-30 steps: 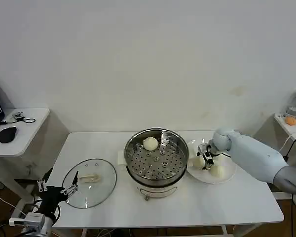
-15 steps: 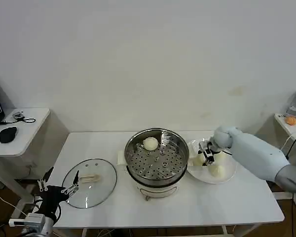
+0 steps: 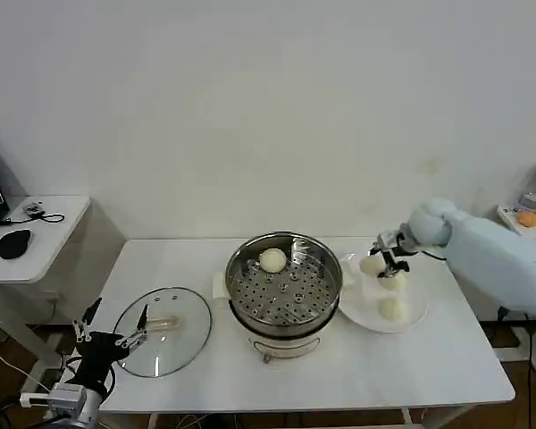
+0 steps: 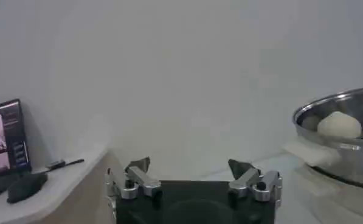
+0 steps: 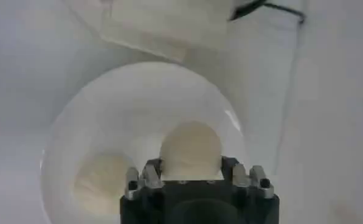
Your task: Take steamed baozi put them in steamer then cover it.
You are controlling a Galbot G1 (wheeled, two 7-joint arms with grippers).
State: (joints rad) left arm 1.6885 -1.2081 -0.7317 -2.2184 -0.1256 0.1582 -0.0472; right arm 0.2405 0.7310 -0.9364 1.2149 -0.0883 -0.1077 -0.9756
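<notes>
- One small round cream baozi [image 5: 190, 150] sits clamped between the right gripper [image 3: 391, 264] fingers, raised over the white plate [image 3: 414, 315], right of the pot.
- 2 more cream buns lie below it: one on plate centre [image 3: 391, 308], another [image 3: 372, 264] at plate's front edge, away from the claw.
- 4th bun [image 3: 272, 260] rests on the perforated tray inside the round shiny steel steamer [image 3: 284, 290], far-left part.
- Round transparent glass cover w/ cream handle [image 3: 163, 330] lies flat on white table [image 3: 429, 375], left of steamer, apart from it.
- Left gripper [image 3: 107, 340] hangs at the table's front-left edge, near the cover rim, fingers spread wide, holding nothing.
</notes>
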